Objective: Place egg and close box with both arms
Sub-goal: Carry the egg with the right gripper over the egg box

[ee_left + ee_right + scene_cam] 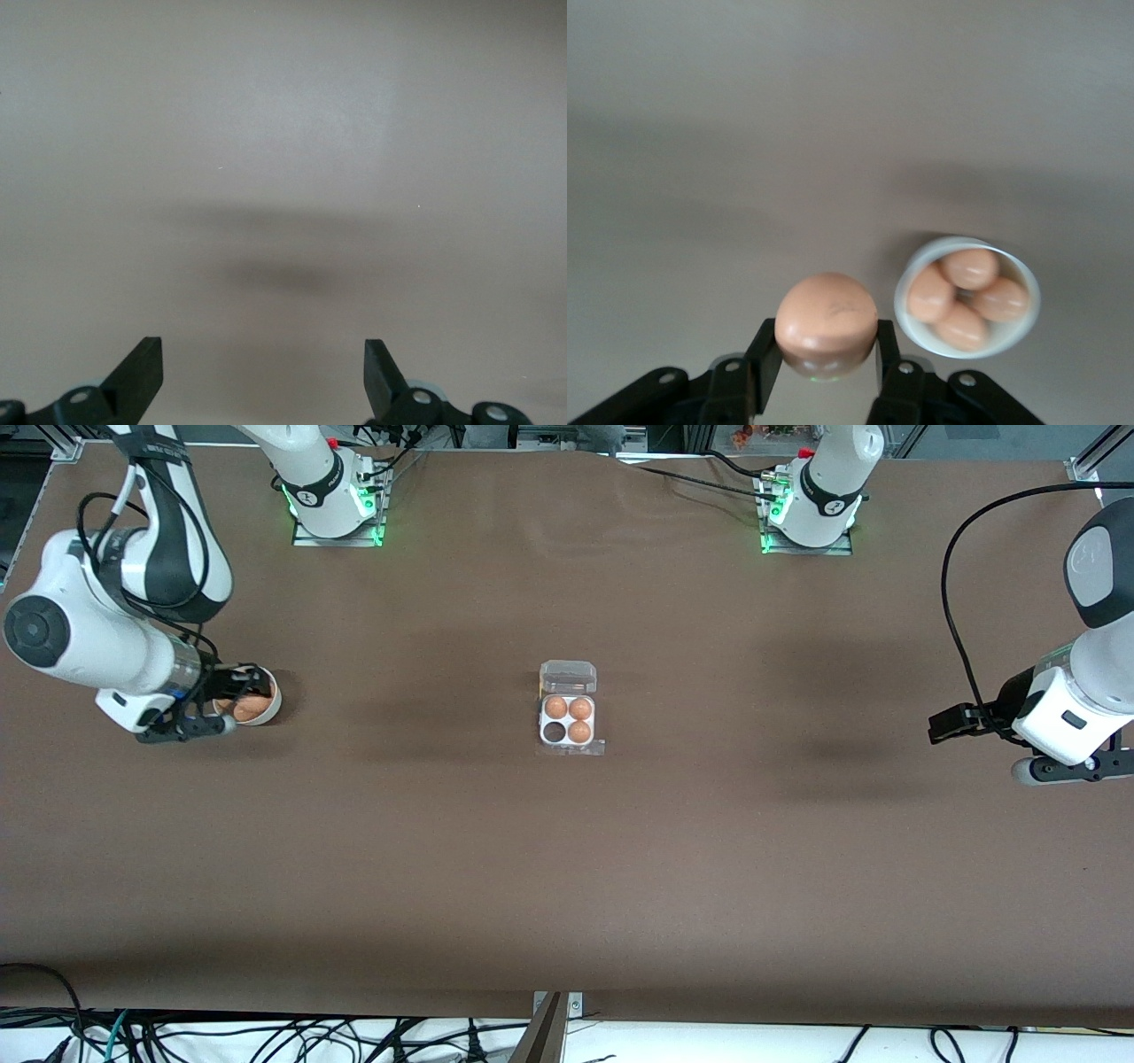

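The box (567,741) sits mid-table, a white four-cell tray. Its clear lid (568,677) lies open on the side toward the arms' bases. Three brown eggs (568,708) fill cells, and the cell (555,732) nearer the front camera toward the right arm's end is empty. My right gripper (237,695) is shut on a brown egg (826,323) and holds it in the air by the white bowl (273,701). My left gripper (952,724) hangs open and empty over bare table at the left arm's end; it also shows in the left wrist view (263,372).
The round white bowl (902,305) holds several more brown eggs (967,297) at the right arm's end of the table. Brown table cloth (567,868) spreads all round the box. Cables run along the table's front edge.
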`<act>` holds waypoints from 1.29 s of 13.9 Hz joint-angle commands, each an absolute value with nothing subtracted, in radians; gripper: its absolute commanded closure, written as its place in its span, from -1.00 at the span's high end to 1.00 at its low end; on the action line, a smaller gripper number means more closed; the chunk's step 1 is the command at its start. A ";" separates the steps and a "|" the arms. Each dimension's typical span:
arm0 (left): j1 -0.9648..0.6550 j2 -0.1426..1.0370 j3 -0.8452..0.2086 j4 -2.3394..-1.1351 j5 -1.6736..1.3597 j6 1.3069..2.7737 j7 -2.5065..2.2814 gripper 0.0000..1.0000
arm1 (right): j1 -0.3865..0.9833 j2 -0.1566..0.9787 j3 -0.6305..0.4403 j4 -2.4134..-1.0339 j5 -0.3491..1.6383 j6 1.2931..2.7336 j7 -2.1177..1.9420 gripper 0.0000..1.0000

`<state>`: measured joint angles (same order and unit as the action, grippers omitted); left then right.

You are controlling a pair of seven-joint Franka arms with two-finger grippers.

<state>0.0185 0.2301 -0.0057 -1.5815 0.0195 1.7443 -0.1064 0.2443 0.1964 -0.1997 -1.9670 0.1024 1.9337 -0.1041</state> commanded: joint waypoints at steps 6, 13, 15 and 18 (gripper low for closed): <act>0.020 0.238 -0.006 -1.562 0.002 1.740 -0.089 1.00 | 0.486 0.524 -0.206 -1.579 0.330 1.859 0.347 -0.44; 0.018 0.238 -0.006 -1.562 0.002 1.740 -0.090 1.00 | 0.692 0.715 -0.204 -1.391 0.379 1.989 0.779 -0.44; 0.020 0.238 -0.006 -1.562 0.002 1.740 -0.091 1.00 | 0.742 0.735 -0.204 -1.391 0.402 2.041 0.856 -0.44; 0.020 0.238 -0.006 -1.562 0.002 1.740 -0.089 1.00 | 0.805 0.755 -0.204 -1.391 0.406 2.097 0.961 -0.44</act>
